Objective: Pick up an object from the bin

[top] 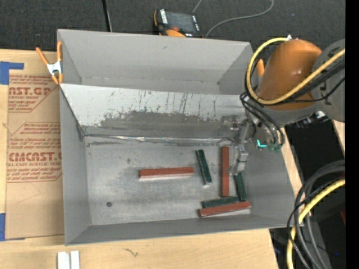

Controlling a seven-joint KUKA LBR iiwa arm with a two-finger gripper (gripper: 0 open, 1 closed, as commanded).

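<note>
My gripper (pixel 243 150) hangs at the right side of the bin, close to the right wall. Just left of it a narrow red-brown bar (pixel 225 171) lies lengthwise, its far end beside the gripper. Below the gripper lies a short dark green bar (pixel 240 186), running on toward the front. Another dark green bar (pixel 203 166) lies tilted a little further left. I see nothing held in the gripper.
A longer red bar (pixel 166 174) lies crosswise in the middle of the floor. A red bar with a green one against it (pixel 225 208) lies near the front right corner. The arm with its orange cover and yellow cables stands over the right rim.
</note>
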